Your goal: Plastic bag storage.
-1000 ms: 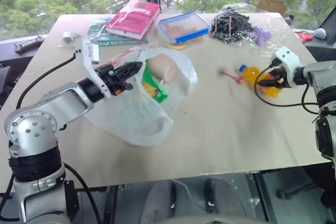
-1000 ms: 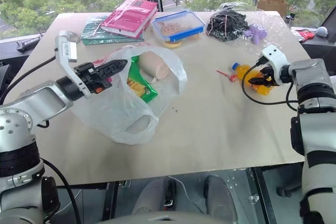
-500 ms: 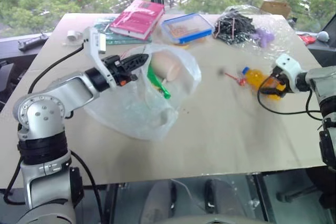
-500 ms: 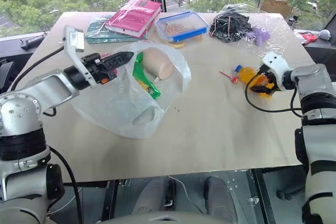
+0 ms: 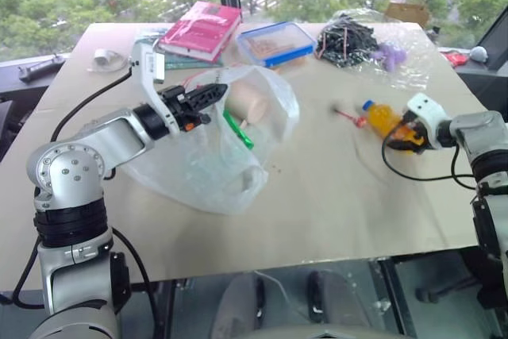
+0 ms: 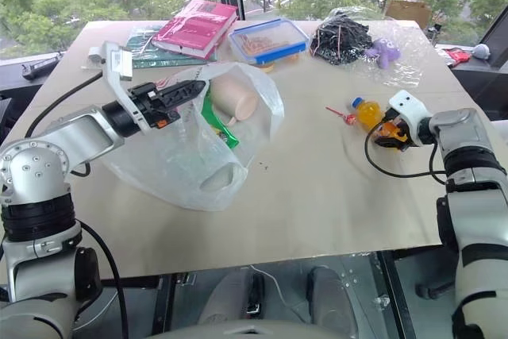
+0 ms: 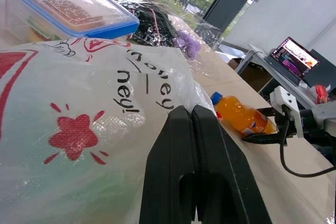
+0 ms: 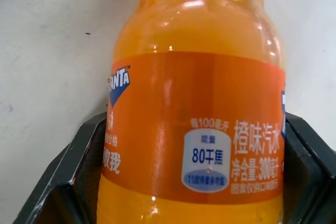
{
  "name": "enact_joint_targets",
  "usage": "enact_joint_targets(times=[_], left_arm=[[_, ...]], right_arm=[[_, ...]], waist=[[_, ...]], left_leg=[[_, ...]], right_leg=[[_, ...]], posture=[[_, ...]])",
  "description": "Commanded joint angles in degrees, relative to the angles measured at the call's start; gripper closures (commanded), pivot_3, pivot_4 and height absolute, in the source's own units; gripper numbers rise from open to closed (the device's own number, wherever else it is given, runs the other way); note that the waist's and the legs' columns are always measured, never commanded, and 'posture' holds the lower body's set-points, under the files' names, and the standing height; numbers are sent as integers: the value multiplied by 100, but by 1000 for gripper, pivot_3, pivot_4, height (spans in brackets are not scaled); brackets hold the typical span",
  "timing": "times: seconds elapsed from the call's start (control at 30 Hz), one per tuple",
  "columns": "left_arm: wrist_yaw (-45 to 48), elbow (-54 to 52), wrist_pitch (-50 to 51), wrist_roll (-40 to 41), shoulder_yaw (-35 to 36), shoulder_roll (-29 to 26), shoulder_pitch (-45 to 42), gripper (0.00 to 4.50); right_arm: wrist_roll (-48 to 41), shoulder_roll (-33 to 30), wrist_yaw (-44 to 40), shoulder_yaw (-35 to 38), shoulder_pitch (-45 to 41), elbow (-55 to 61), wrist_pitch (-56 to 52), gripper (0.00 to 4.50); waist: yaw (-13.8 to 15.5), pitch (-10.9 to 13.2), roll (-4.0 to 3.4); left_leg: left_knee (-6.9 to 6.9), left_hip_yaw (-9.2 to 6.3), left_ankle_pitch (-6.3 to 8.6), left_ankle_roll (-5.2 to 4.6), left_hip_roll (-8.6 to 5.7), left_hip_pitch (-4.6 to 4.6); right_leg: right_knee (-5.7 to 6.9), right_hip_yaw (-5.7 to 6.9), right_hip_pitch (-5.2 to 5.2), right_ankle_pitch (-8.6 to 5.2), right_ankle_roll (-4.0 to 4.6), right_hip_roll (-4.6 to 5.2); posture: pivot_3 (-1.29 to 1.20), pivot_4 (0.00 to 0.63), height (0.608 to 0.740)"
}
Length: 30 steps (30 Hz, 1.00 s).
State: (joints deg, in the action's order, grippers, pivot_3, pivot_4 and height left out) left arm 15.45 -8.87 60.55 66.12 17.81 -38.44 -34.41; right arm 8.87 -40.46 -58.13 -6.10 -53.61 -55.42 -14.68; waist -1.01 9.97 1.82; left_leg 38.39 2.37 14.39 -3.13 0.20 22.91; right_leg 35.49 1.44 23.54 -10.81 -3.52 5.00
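The plastic bag [image 5: 208, 166], thin and whitish with red print, lies on the table [image 5: 341, 212] with its mouth held up. My left gripper [image 5: 211, 94] is shut on the bag's rim, and its fingers [image 7: 185, 145] press together in the left wrist view. Inside the bag I see a beige cup-like thing [image 5: 248, 104] and a green packet [image 5: 238, 128]. An orange soda bottle [image 8: 197, 114] lies on its side to the right. My right gripper [image 5: 400, 138] is closed on the bottle's lower half, one finger on each side.
At the far edge lie a pink book [image 5: 202, 28], a blue-lidded box [image 5: 278, 42], a clear bag of black cables [image 5: 349, 37] and a purple toy [image 5: 389, 55]. A small red thing [image 5: 349, 114] lies just left of the bottle.
The head camera has barely shifted. My right gripper has sunk a little onto the bottle. My left gripper keeps the bag's rim lifted, much as before.
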Motion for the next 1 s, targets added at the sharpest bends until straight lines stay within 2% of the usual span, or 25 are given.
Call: enact_joint_targets(times=[0.03, 0.1, 0.17, 0.2, 0.3, 0.37, 0.53, 0.77, 0.87, 1.0], left_arm=[[213, -20, -20, -55, 120, -167, -222, 4500], [343, 36, 8, -122, 85, -245, -310, 4500], [477, 70, 42, -157, 41, -313, -398, 4500], [546, 89, 56, -179, 20, -341, -450, 4500], [741, 161, 118, -217, 2, -409, -595, 4500], [874, 179, 143, -267, -7, -488, -620, 4500], [1158, 136, 208, -280, 109, -719, -572, 4500], [1165, -352, 376, -14, 423, -826, -194, 4500], [1126, -593, 390, 17, 459, -818, 23, 4500], [1071, -906, 361, 23, 434, -808, 264, 4500]], right_arm=[[-891, -252, -594, 453, 836, 2864, -1324, 1208], [-1421, -327, -732, 575, 1428, 4904, -2317, 1208], [-1801, -233, -619, 557, 1681, 6244, -3094, 1208], [-1923, -135, -516, 452, 1684, 6744, -3420, 1208], [-2106, 327, -112, 42, 1410, 7432, -4035, 1208], [-2144, 707, 171, -208, 1092, 7434, -4257, 1208], [-1882, 1374, 562, -939, 387, 6538, -3961, 1208], [-1366, 2631, 791, -1776, -764, 4071, -2708, 1208], [-1182, 3140, 814, -1913, -1188, 3065, -2154, 1208], [-1182, 3929, 953, -1687, -1803, 1669, -1546, 1208]], waist=[[29, 9, -14], [32, 28, -46], [11, 35, -68], [4, 40, -75], [6, 41, -76], [25, 42, -73], [48, 43, -71], [-17, 45, -67], [-49, 45, -67], [-109, 46, -66]], left_leg=[[0, 2, 0, 0, 0, 6], [1, -7, -2, 3, 3, 33], [5, 3, -11, 14, 2, 101], [5, 5, -12, 16, 2, 108], [4, 10, -13, 18, 7, 104], [6, 9, -12, 16, 2, 101], [10, 4, -12, 13, -5, 101], [4, 2, -12, 14, -3, 106], [-2, 3, -13, 15, -2, 109], [-2, 0, -13, 15, -2, 111]], right_leg=[[7, -2, 11, 0, 0, 1], [20, 5, 38, -1, 1, 0], [42, -5, 124, 1, 0, -1], [44, -7, 135, 1, 0, -2], [43, -6, 134, 1, 0, -11], [41, -5, 126, 0, 0, -9], [39, -5, 122, 0, -1, -7], [38, -3, 130, 0, 1, -10], [37, -4, 136, 0, 1, -11], [37, -3, 137, 1, 1, -10]], posture=[[0, 150, 740], [0, 150, 740], [0, 150, 740], [0, 150, 740], [0, 150, 740], [0, 150, 740], [0, 150, 740], [0, 150, 740], [0, 150, 740], [0, 150, 740]])
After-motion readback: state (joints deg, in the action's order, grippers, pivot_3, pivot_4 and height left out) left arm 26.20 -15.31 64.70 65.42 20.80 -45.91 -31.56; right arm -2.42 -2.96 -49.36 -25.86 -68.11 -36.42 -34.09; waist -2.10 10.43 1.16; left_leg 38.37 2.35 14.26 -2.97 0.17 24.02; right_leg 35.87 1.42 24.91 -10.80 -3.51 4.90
